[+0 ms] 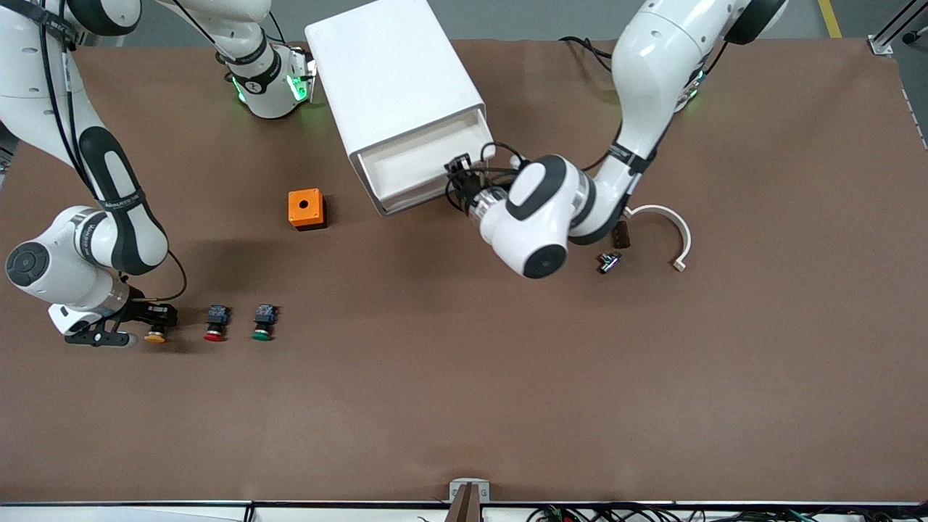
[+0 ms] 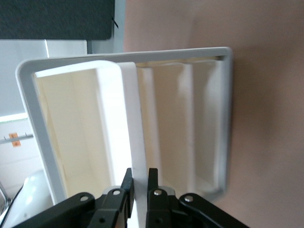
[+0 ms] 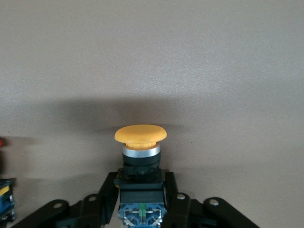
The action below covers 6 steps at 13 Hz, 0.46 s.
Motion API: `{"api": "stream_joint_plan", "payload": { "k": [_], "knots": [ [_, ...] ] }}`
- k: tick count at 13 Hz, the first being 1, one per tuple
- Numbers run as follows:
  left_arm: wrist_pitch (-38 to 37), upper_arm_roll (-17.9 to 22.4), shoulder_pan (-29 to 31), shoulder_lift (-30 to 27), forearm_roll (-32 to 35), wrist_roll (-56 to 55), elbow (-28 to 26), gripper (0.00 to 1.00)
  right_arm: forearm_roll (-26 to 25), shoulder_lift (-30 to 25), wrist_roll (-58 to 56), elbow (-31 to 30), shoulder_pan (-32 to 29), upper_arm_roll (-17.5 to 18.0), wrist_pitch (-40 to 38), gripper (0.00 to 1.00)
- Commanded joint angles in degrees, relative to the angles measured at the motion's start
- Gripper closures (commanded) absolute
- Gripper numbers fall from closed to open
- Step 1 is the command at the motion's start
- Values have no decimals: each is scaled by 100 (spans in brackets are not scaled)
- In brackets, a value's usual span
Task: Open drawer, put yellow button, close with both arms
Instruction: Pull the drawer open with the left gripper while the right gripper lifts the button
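The white cabinet point(image 1: 391, 72) stands near the arms' bases, with its uppermost drawer point(image 1: 417, 156) pulled partly out. My left gripper point(image 1: 458, 170) is at the drawer's front and is shut on its thin white front wall point(image 2: 137, 142), as the left wrist view shows with the gripper point(image 2: 140, 183) pinching it. The yellow button point(image 1: 154, 336) lies on the table toward the right arm's end. My right gripper point(image 1: 158, 317) is low at the table, its fingers point(image 3: 105, 190) closing on the button's black-and-blue body; the yellow cap point(image 3: 140, 134) points away from the gripper point(image 3: 140, 192).
A red button point(image 1: 215, 324) and a green button point(image 1: 263, 323) lie beside the yellow one. An orange box point(image 1: 305, 209) with a hole sits nearer the front camera than the cabinet. A white curved piece point(image 1: 685, 230) and small dark parts point(image 1: 608, 262) lie toward the left arm's end.
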Motion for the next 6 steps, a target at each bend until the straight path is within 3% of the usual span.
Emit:
{"api": "stream_joint_plan", "payload": {
  "k": [1,4,5,6],
  "knots": [
    [-37,7,420,30,73,503,264,100,13,-63,-12,3,-94,95,-38,100],
    [7,7,641,48,65,1004,299,100,188,-684,827,160,55,200,-1341,100],
    [94,7,668,48,65,1093,299,84,232,-1018,1284,239,160,349,-1905,100],
    [138,7,711,39,65,1163,299,77,319,-1413,1845,249,239,489,-2485,100]
  ]
}}
